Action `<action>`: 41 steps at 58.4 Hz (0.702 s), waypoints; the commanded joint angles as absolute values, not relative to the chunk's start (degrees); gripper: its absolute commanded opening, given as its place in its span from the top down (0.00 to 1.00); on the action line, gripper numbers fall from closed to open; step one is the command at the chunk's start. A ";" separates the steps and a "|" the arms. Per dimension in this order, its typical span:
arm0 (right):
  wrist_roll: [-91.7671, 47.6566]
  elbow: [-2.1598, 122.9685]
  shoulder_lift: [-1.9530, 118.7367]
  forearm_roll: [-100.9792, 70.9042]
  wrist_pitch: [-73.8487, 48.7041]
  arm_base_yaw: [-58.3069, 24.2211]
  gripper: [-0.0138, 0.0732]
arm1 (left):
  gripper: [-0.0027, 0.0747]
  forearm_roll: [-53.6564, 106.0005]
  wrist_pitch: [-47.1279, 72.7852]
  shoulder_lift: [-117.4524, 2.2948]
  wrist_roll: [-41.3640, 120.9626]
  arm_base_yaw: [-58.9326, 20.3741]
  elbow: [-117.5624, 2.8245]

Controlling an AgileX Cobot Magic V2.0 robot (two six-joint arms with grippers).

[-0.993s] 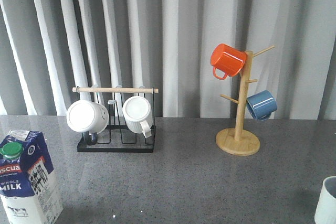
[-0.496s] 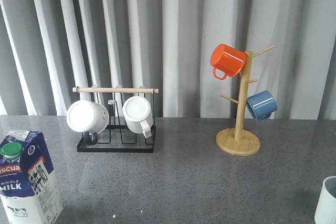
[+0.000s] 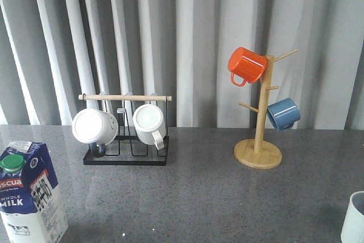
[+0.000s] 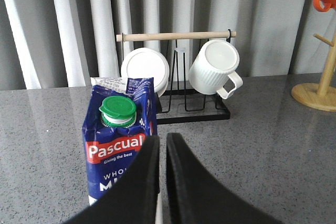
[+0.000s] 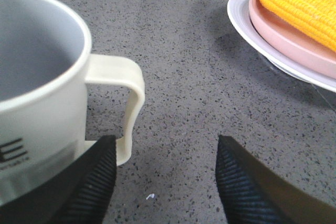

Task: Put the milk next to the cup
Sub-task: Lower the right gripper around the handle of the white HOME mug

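Note:
The milk (image 3: 28, 197), a blue and white carton with a green cap, stands at the table's front left. In the left wrist view the milk (image 4: 118, 145) is upright just beyond my left gripper (image 4: 163, 139), whose black fingers are shut together with nothing held. The cup (image 3: 355, 220) shows at the front right edge of the front view. In the right wrist view the cup (image 5: 37, 77), pale with dark lettering and a squarish handle, sits beside one finger of my open right gripper (image 5: 165, 145). Bare table lies between those fingers. Neither gripper appears in the front view.
A black rack (image 3: 126, 157) with a wooden bar holds two plain white mugs at the back left. A wooden mug tree (image 3: 259, 152) carries an orange mug (image 3: 246, 65) and a blue mug (image 3: 282, 113). A plate (image 5: 247, 30) with corn (image 5: 299, 6) lies near the right gripper.

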State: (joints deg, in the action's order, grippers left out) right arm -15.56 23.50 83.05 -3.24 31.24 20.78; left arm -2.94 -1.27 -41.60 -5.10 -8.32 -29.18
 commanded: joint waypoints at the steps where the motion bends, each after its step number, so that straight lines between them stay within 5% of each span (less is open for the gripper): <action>1: -16.15 24.71 82.96 -3.31 37.30 20.97 0.36 | 0.92 -2.65 -5.42 -41.46 -5.40 -8.60 -31.01; 41: -18.13 29.32 88.94 -3.55 42.24 20.97 0.36 | 0.91 -2.65 -6.67 -41.46 -5.40 -8.60 -31.01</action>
